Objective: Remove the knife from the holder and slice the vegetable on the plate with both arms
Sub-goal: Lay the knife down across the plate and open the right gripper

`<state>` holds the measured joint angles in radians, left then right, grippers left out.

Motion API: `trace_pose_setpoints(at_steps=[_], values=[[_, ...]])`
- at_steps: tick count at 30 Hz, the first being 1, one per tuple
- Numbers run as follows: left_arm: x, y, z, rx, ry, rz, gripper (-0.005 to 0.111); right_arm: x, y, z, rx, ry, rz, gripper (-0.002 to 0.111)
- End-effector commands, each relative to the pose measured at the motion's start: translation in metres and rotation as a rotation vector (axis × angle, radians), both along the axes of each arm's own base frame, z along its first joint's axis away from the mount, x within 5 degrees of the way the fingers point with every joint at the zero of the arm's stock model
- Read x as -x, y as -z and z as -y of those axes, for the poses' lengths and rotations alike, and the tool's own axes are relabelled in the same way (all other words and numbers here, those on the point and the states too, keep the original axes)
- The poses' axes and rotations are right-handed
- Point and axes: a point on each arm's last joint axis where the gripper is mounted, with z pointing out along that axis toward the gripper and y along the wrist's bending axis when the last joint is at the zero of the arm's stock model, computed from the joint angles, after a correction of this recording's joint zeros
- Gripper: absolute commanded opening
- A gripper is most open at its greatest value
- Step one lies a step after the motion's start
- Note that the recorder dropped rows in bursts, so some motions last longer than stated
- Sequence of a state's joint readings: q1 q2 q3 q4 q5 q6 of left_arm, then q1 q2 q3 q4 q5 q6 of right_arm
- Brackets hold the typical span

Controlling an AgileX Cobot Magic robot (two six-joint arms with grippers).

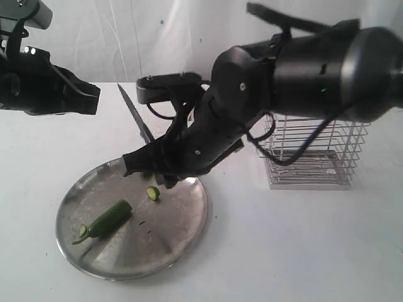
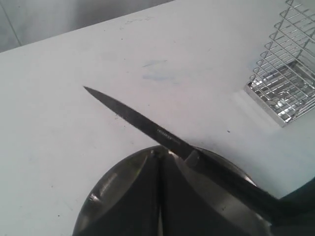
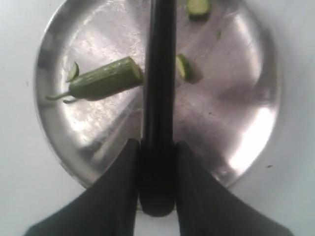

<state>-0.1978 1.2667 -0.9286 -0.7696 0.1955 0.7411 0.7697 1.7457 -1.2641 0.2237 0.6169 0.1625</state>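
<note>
Right arm bulk sits closest to the exterior camera and blocks the left side of the holder and the far rim of the plate. Wire holder stands upright on the white table, well right of the plate.

Left gripper hangs high at left, clear of the plate, fingers pressed together, holding nothing. Right gripper is clamped on the handle of the knife, one finger each side, over the plate's far edge.

Knife look: slim dark pointed blade, black handle. Long axis runs from the right gripper up and left in the exterior view, tip high, aimed toward the back of the table, past the plate rim.

Vegetable lies flat on the plate's left half: green pod, flat cut end toward plate centre, thin stem toward the near-left rim. One slice sits near centre, apart from the pod. A thin piece rests against the stem end. Third slice shows best in the right wrist view, beside the knife.
</note>
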Motion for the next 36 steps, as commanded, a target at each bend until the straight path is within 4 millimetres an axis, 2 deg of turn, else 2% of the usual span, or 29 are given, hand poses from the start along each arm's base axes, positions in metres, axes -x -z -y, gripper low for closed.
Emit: trace_pose_setpoints(at_steps=[1, 5, 11, 14, 20, 24, 30, 36], values=[[0.002, 0.000, 0.000, -0.013, 0.000, 0.009, 0.000, -0.016, 0.046, -0.008, -0.051, 0.109, -0.181, 0.000], [0.001, -0.001, -0.002, -0.013, -0.020, 0.028, 0.000, -0.017, 0.071, -0.013, -0.020, 0.106, -0.235, 0.000], [-0.001, -0.002, -0.003, -0.012, -0.038, 0.043, 0.000, -0.013, 0.073, -0.022, -0.087, -0.011, -0.243, 0.001], [0.000, -0.002, -0.002, -0.009, -0.037, 0.040, 0.000, -0.014, 0.077, -0.023, -0.090, -0.010, -0.246, 0.007], [0.001, -0.001, -0.001, -0.008, -0.019, 0.023, 0.000, -0.012, 0.100, -0.024, -0.043, -0.018, -0.321, 0.022], [0.001, -0.001, -0.001, -0.010, -0.013, 0.019, 0.000, -0.012, 0.097, -0.024, -0.050, -0.017, -0.312, 0.023], [0.004, 0.001, 0.001, -0.018, 0.018, -0.005, 0.000, -0.010, 0.071, -0.018, -0.029, -0.082, -0.236, 0.023], [0.005, 0.004, 0.001, -0.044, 0.042, -0.018, 0.000, -0.002, 0.068, -0.014, 0.009, -0.129, -0.289, 0.043]])
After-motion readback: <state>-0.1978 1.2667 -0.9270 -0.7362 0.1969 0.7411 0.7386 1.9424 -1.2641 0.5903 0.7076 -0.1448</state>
